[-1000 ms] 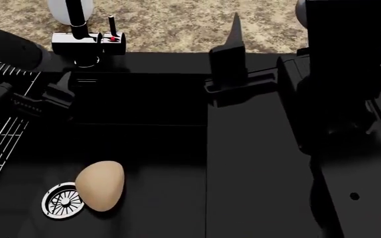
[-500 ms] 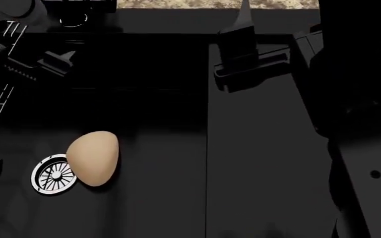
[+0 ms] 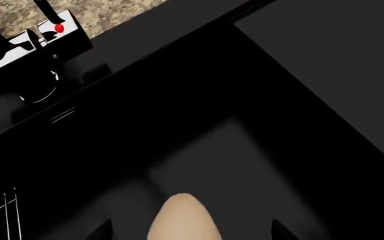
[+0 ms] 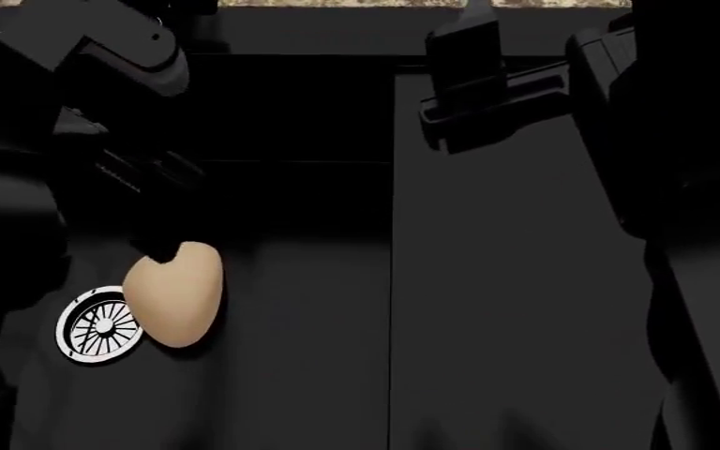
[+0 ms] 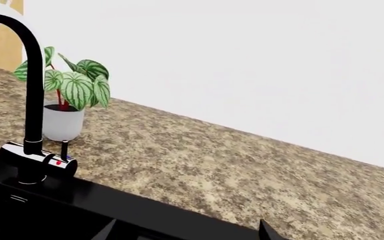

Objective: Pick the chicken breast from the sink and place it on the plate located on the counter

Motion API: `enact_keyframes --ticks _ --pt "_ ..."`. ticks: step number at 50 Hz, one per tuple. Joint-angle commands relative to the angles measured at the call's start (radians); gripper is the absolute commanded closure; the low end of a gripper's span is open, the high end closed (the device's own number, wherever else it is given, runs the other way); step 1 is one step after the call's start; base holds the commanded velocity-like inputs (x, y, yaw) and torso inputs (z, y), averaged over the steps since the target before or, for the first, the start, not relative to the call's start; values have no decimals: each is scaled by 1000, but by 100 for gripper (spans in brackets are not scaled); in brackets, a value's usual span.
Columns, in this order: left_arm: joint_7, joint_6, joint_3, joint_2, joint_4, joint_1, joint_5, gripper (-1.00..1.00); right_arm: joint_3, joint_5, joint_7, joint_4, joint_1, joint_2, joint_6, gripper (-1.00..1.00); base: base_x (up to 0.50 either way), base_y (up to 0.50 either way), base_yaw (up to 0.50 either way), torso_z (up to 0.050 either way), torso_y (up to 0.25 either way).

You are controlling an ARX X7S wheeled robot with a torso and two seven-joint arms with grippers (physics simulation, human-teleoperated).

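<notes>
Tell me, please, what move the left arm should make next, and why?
Probably lower the left gripper a good way further and then close. Its fingertips already show on either side of the chicken breast, which lies unlifted on the sink floor beside the drain.

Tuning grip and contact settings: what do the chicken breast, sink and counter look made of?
Chicken breast: smooth matte beige, featureless; softness can't be judged.
Sink: matte black, perhaps composite or coated metal; chrome spoked drain.
Counter: speckled brown-tan, granite-look stone.
</notes>
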Motion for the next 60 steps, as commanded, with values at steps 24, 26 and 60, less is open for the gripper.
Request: enact_keyframes --ticks 24,26,60 --pt "-662 437 81 1 -848 -138 -759 -100 1 11 4 13 -19 21 -27 -100 0 0 0 0 0" --pt "-693 469 124 1 -903 -153 -819 -100 1 11 6 15 -19 21 -29 -100 0 0 0 0 0" --pt "-821 585 259 -21 -1123 -143 -977 -100 -20 20 20 46 -50 21 -69 -100 1 0 0 0 0"
